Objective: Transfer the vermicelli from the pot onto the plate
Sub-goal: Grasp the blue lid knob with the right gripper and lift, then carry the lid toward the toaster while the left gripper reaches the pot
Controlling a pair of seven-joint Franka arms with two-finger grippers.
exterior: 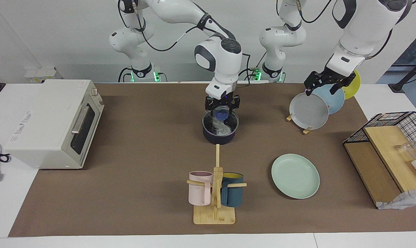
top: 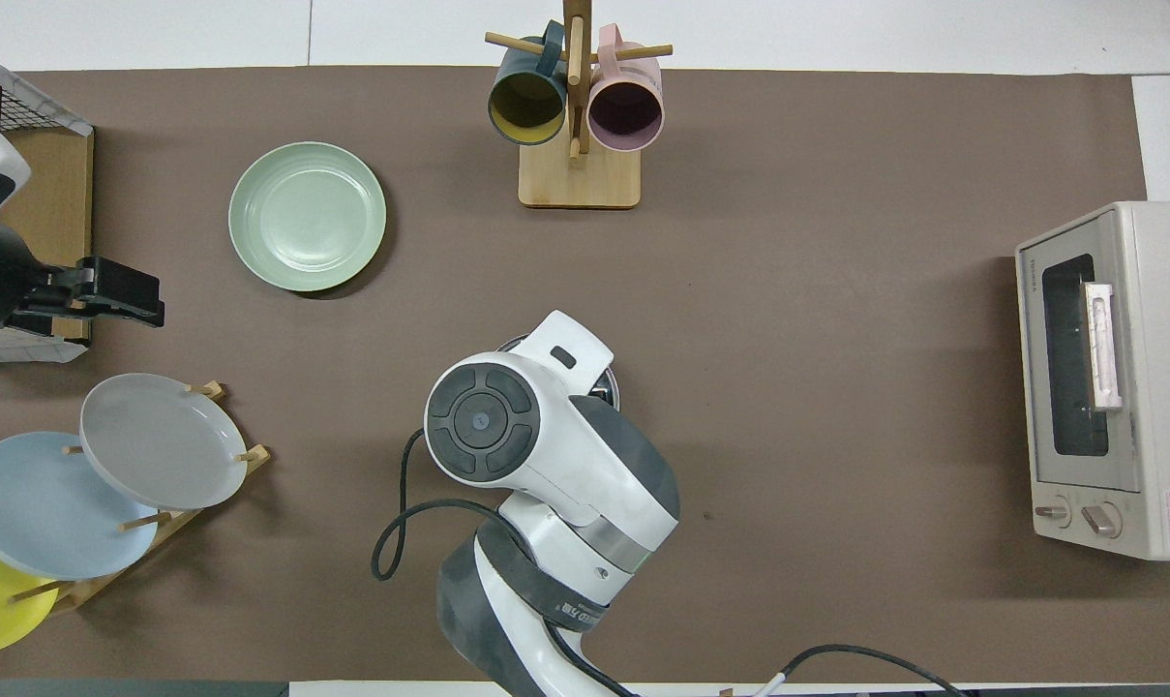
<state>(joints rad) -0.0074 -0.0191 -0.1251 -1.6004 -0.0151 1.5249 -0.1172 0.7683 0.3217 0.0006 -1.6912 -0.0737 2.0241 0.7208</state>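
Observation:
The dark navy pot (exterior: 219,137) stands mid-table with the clear glass lid (exterior: 220,121) lying on it. The whitish vermicelli (exterior: 219,128) shows through the glass. My right gripper (exterior: 222,109) is down at the lid's blue knob (exterior: 222,115). In the overhead view the right arm covers the pot except a sliver of rim (top: 608,385). The pot's handle is hidden. The mint-green plate (exterior: 295,176) lies empty, farther from the robots and toward the left arm's end; it also shows in the overhead view (top: 307,216). My left gripper (exterior: 320,90) hangs open near the plate rack.
A rack holds grey (exterior: 308,111), light-blue (exterior: 333,98) and yellow (exterior: 353,84) plates. A mug tree (exterior: 214,191) with pink and dark blue mugs stands farther out than the pot. A toaster oven (exterior: 53,122) is at the right arm's end. A wire-and-wood shelf (exterior: 388,151) is at the left arm's end.

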